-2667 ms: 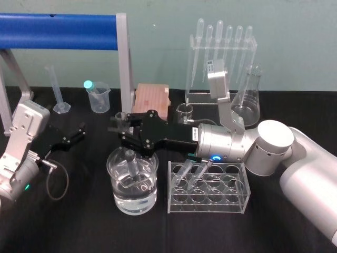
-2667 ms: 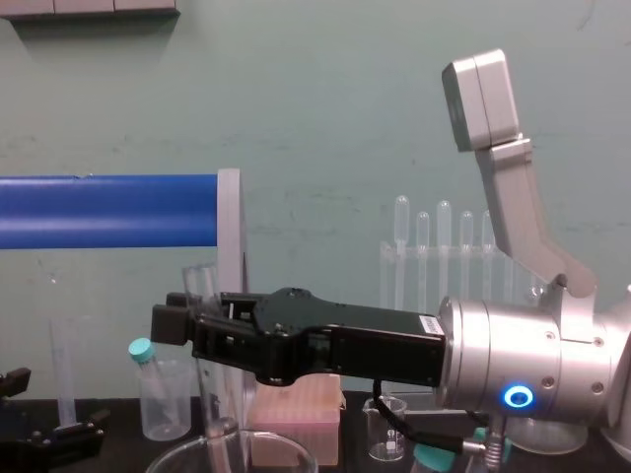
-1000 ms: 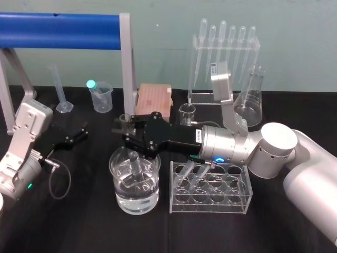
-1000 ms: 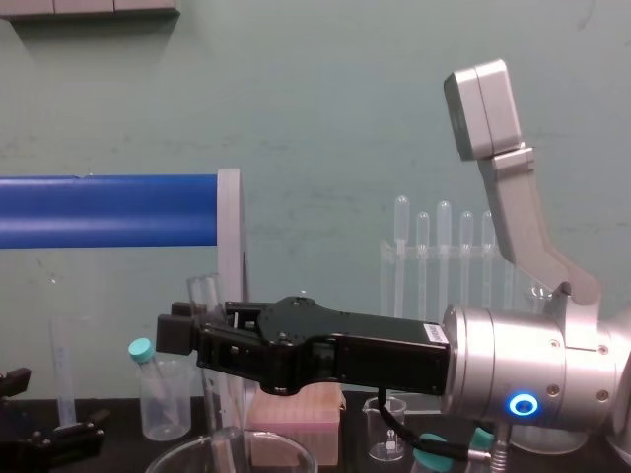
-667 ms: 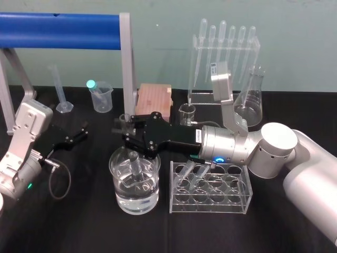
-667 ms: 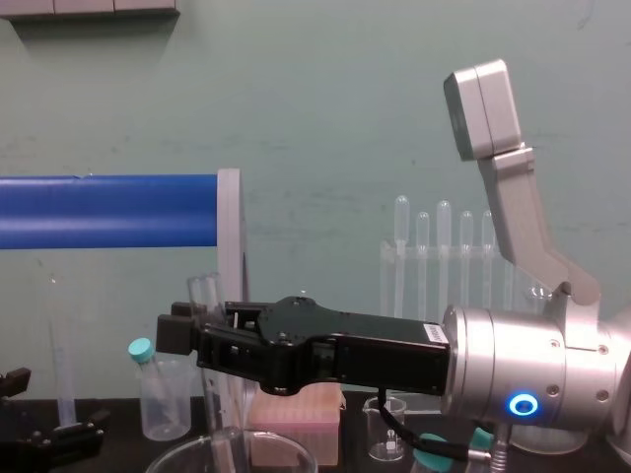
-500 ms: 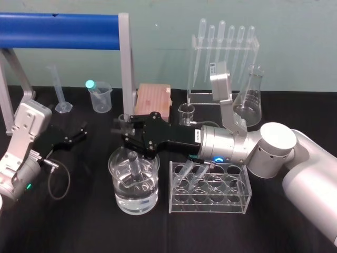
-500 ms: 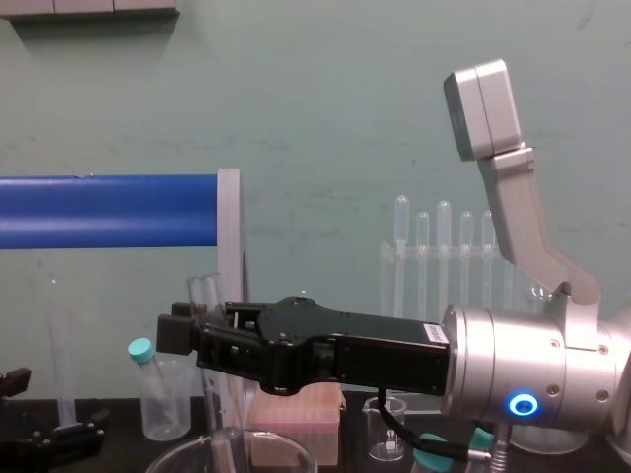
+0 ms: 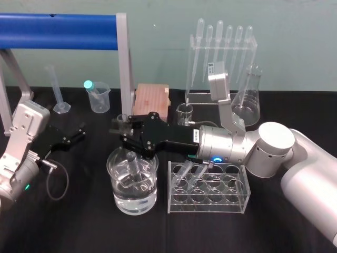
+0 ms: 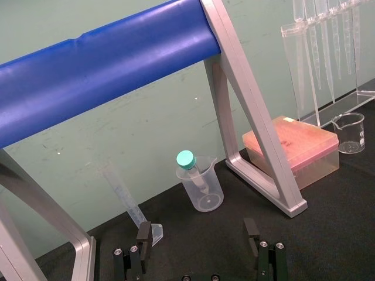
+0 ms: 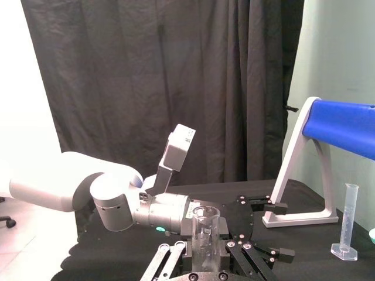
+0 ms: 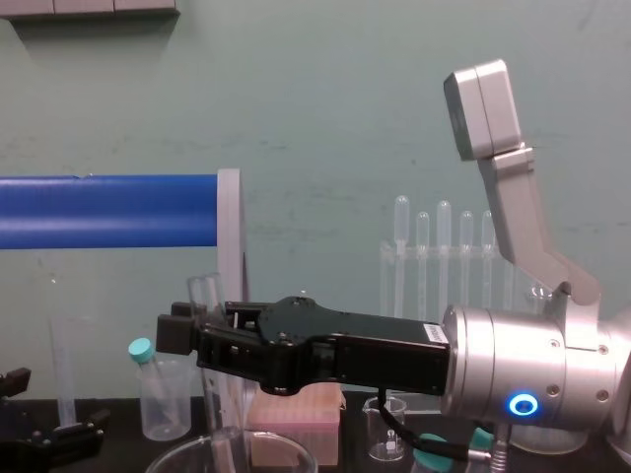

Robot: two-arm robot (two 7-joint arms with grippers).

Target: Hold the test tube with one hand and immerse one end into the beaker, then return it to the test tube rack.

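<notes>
My right gripper point(image 9: 125, 134) reaches leftward over the beaker point(image 9: 134, 197), shut on the test tube point(image 9: 132, 164). The tube is a slim clear glass one and stands nearly upright. Its flared rim sticks up above the black fingers point(image 12: 177, 330), and its lower end sits inside the wide beaker, down at the water. In the right wrist view the test tube point(image 11: 205, 231) stands between the two fingers point(image 11: 243, 257). The clear test tube rack point(image 9: 210, 197) stands just right of the beaker. My left gripper point(image 9: 71, 136) rests open at the table's left, with nothing between its fingers point(image 10: 252, 231).
Two teal-capped tubes point(image 9: 187, 168) lean in the rack. Behind stand a pipette stand point(image 9: 221, 58), a conical flask point(image 9: 247, 100), a tiny glass beaker point(image 9: 184, 112), a pink box point(image 9: 150, 99), a plastic beaker point(image 9: 98, 97), a graduated cylinder point(image 9: 58, 89) and a blue-barred frame point(image 9: 58, 23).
Early in the span my right gripper sank slightly with the test tube. Over the last second both arms and the tube have stayed still.
</notes>
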